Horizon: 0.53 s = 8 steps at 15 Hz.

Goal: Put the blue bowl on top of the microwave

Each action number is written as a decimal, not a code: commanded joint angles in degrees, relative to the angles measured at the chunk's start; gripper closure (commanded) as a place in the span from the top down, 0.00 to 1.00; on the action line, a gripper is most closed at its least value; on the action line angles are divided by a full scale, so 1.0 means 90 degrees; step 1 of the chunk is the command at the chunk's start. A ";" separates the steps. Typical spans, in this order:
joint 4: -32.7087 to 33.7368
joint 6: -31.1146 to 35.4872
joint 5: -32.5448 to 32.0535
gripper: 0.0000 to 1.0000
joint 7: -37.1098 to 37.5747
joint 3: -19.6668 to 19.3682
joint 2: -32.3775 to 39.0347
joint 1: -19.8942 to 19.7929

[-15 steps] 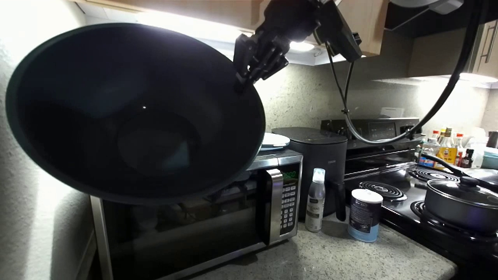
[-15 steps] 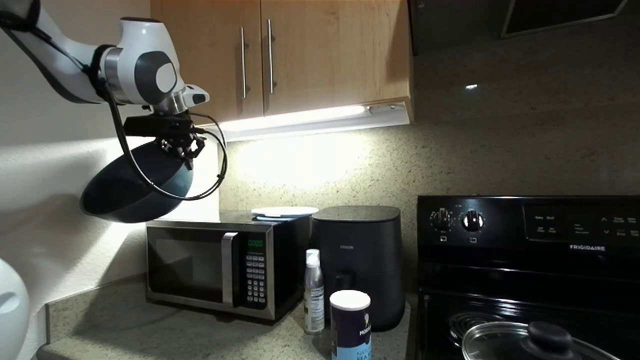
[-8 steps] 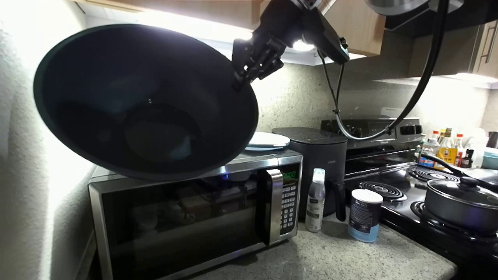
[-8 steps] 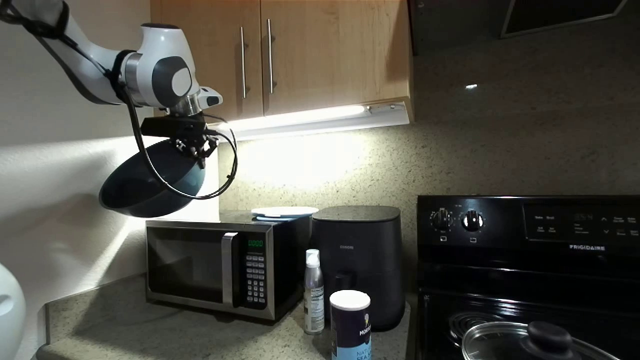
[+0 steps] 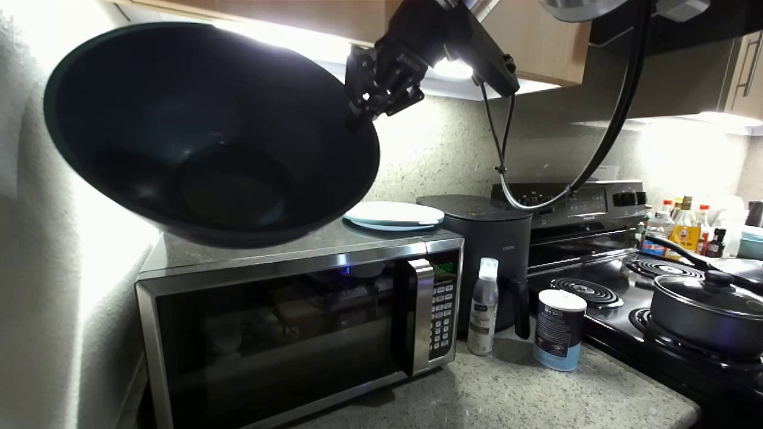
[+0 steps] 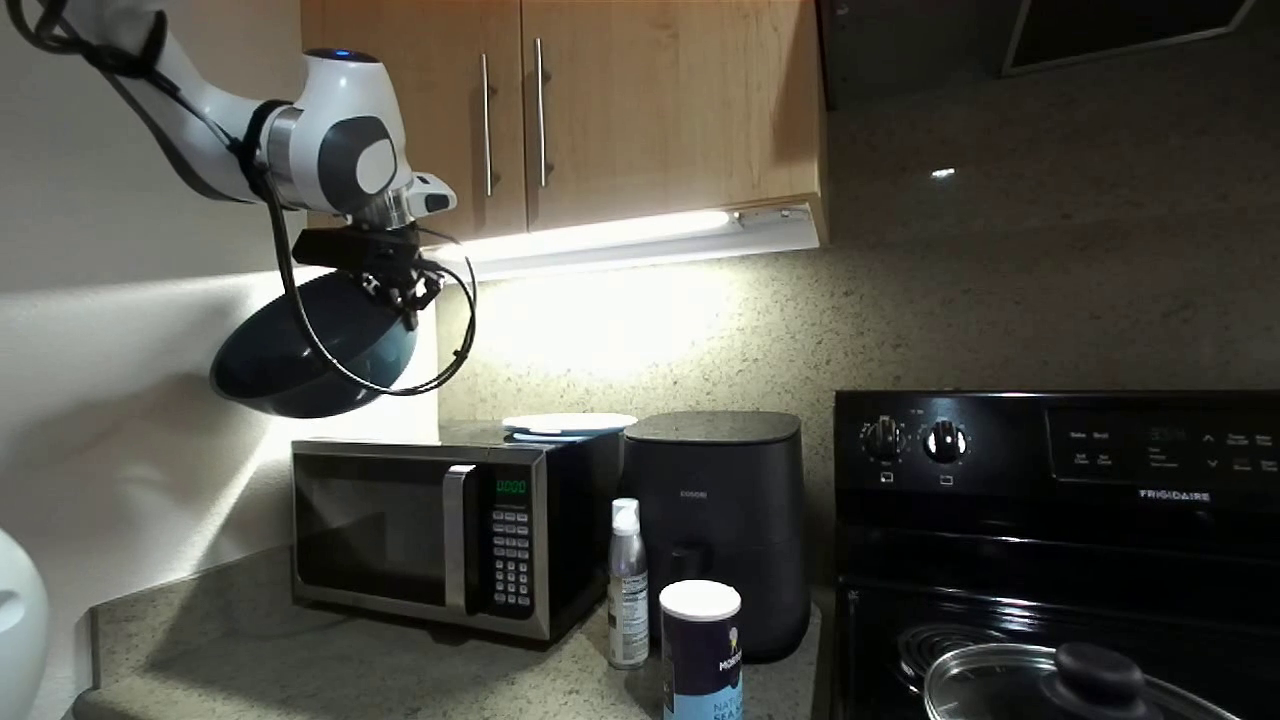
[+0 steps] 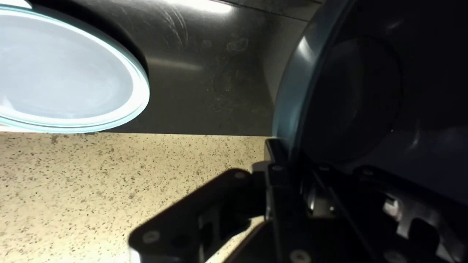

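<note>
Black, jointed and two-fingered, the robot gripper (image 5: 362, 113) hangs in mid-air before me, higher than a speckled grey stone counter (image 5: 506, 393). Largest on it is a boxy stainless-steel microwave (image 5: 298, 333) with a dark glass door; beside it, a rounded black air fryer (image 6: 730, 510). Next, a deep, round, dark teal-blue bowl (image 5: 208, 131) hangs tilted, its rim pinched in the gripper, hollow turned my way, higher than the microwave's top and apart from it. Flat on that top lies a round pale-blue plate (image 5: 391, 213), near the air fryer. Smaller still stand a white-lidded navy-and-light-blue salt canister (image 5: 559, 330) and a slim silver spray can (image 5: 483, 313).
</note>
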 commanded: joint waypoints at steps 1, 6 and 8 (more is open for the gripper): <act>0.0505 0.0076 -0.0084 0.07 0.0529 0.0051 0.0341 -0.0246; 0.0880 0.0178 -0.1061 0.07 0.2419 0.0096 0.0854 -0.0776; 0.1027 0.0054 -0.1315 0.07 0.2996 0.0053 0.1044 -0.0830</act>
